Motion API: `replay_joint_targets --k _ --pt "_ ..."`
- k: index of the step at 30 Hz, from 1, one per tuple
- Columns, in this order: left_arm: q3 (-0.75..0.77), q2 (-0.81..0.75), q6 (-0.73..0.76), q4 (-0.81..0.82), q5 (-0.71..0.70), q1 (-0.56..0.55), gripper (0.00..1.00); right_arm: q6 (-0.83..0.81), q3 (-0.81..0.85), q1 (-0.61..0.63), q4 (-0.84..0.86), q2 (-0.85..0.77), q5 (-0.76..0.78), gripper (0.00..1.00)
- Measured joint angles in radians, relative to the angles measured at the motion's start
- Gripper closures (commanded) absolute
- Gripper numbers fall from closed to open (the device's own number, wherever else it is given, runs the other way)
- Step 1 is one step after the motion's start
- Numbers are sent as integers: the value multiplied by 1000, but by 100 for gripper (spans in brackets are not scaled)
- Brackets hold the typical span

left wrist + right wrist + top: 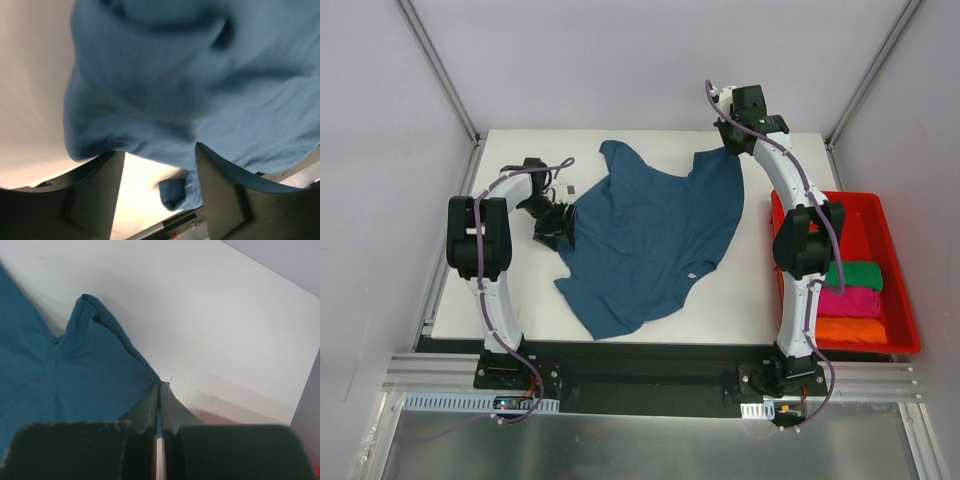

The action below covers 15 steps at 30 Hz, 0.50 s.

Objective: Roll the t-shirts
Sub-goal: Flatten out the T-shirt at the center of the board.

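Teal t-shirt [650,235] flat on bench [520,300]: right jaws clenched on far corner, left jaws released, apart at left edge.

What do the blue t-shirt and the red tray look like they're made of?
Blue t-shirt: soft knit cloth, probably cotton jersey, with a matte finish; it creases and lies in loose folds. Red tray: looks like rigid moulded plastic, smooth with a slight sheen; its walls are straight and its colour is uniform.

teal-blue t-shirt [650,235], white neck label [692,271]; red tray [865,225]; green t-shirt [855,275], magenta t-shirt [850,300], orange t-shirt [850,330]; white table [535,290]
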Motion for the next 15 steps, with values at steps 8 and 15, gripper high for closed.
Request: replay_joint_targets --k 8,15 --pt "99 92 -17 23 50 -3 100 -15 -23 29 -5 -11 17 99" --pt "21 24 9 37 167 -13 100 -23 2 31 -5 -8 38 99"
